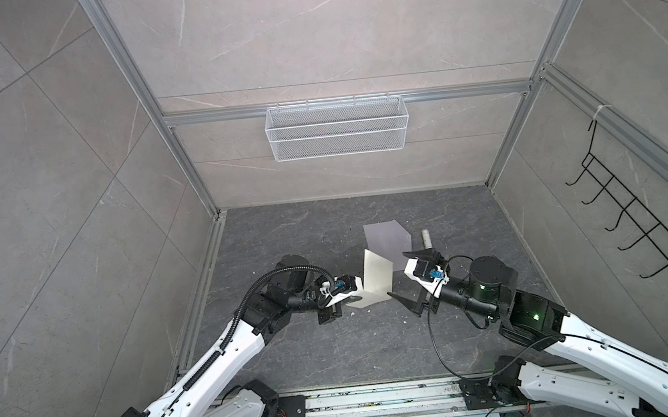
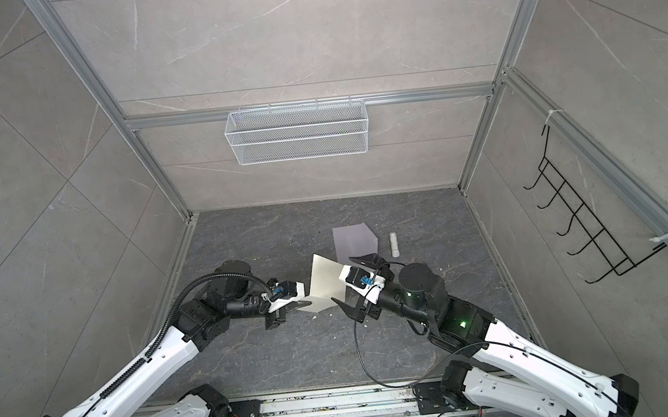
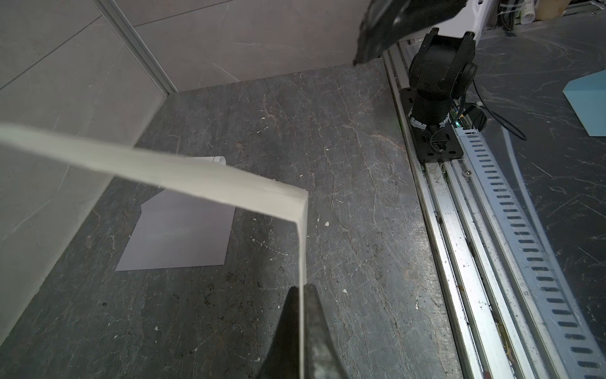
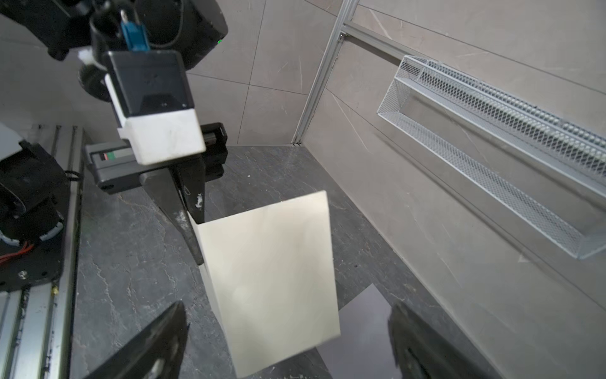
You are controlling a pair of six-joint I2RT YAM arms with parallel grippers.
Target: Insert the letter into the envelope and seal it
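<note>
Two claws flank the letter (image 1: 377, 280): left gripper (image 3: 301, 290) is clamped on its edge, right gripper (image 1: 402, 277) gapes wide, holding nothing; the envelope (image 1: 385, 238) lies just beyond it

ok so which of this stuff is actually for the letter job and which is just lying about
Job: letter, held by left tool; envelope, flat on table; right tool, open.
Lying about: small cylinder beside envelope (use unclear), wire basket, black hook rack.
</note>
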